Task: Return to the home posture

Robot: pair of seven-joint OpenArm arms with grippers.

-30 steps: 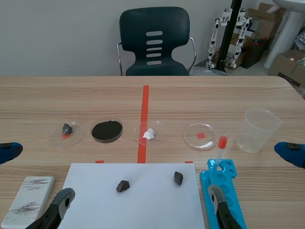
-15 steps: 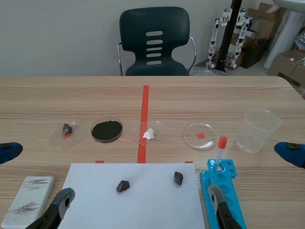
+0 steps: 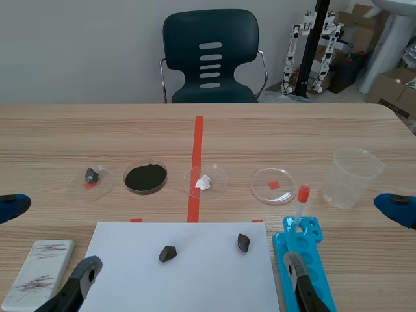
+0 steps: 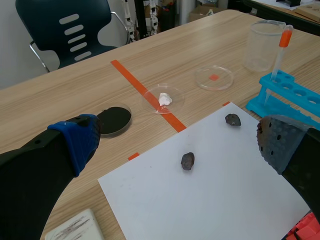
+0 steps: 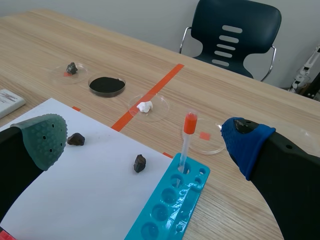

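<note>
Near the paper [image 4: 225, 190], left fingers [image 4: 75, 142] and right fingers [image 5: 44, 137] gape, empty

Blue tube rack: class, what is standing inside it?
One clear, orange-capped tube stands in a far-end hole of the rack. The other visible holes look empty. The tube's lower end is hidden inside the hole.

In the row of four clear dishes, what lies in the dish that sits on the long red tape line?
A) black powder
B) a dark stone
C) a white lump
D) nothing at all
C: that dish holds a small white lump, which shows in the scene view and in both wrist views.
</note>
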